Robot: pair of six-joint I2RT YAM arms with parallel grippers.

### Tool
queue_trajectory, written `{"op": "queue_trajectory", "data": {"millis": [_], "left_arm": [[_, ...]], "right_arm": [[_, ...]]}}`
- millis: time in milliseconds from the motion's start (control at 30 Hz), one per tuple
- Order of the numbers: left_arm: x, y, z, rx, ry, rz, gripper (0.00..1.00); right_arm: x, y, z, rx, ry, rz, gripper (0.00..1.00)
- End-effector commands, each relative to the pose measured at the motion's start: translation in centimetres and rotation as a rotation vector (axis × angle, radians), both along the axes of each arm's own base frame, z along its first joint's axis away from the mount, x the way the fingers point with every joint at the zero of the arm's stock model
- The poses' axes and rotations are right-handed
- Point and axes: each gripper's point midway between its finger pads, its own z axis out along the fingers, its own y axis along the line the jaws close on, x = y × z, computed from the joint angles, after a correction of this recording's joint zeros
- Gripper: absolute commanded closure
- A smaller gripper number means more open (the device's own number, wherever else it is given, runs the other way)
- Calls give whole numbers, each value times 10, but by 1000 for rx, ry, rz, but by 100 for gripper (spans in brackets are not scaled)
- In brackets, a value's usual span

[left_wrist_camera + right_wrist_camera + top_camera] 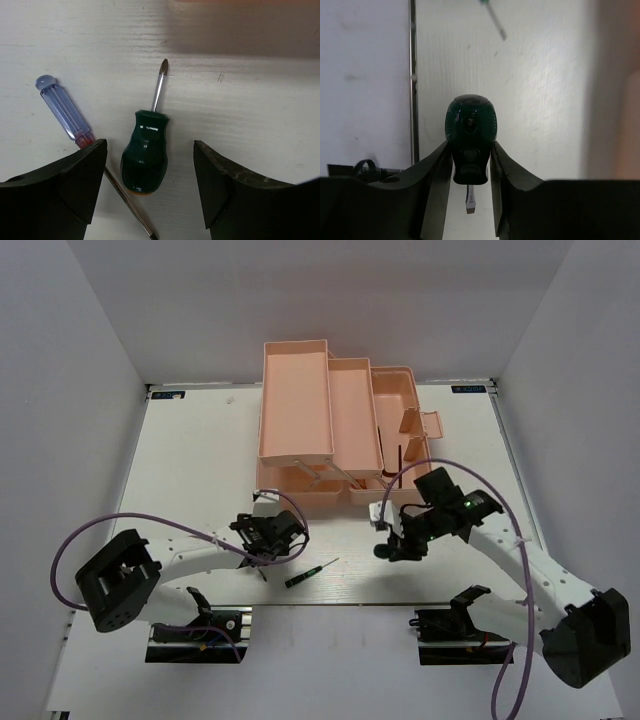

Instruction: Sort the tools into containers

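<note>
The salmon-pink toolbox (320,430) stands open at the back middle, its trays fanned out. My left gripper (150,190) is open just above the table, its jaws either side of a stubby dark green screwdriver with an orange end (146,152). A blue-handled screwdriver (62,110) lies beside it, its shaft running under my left finger. My right gripper (470,170) is shut on a stubby green screwdriver (470,132), held above the table in front of the toolbox (395,545). A thin black-green screwdriver (310,574) lies between the arms.
A dark hex key (399,462) lies in the toolbox's right part. A metal strip (413,75) runs along the table's front edge in the right wrist view. A thin screwdriver tip (496,22) shows at that view's top. White walls enclose the table.
</note>
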Motion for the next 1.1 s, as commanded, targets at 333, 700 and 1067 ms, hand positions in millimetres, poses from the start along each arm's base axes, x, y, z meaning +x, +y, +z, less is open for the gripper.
{"op": "queue_trajectory", "data": {"millis": [333,700,1067], "left_arm": [[7,-3,-18,-18,27,20,77],[12,-39,58,-167,-73,-159,100],[-10,-143,210,-450,-242,-798,100]], "right_arm": [[162,37,167,231,-292,-629,100],[262,85,150,204,-157,-810,82],[267,48,160,206,-202,-965,25]]}}
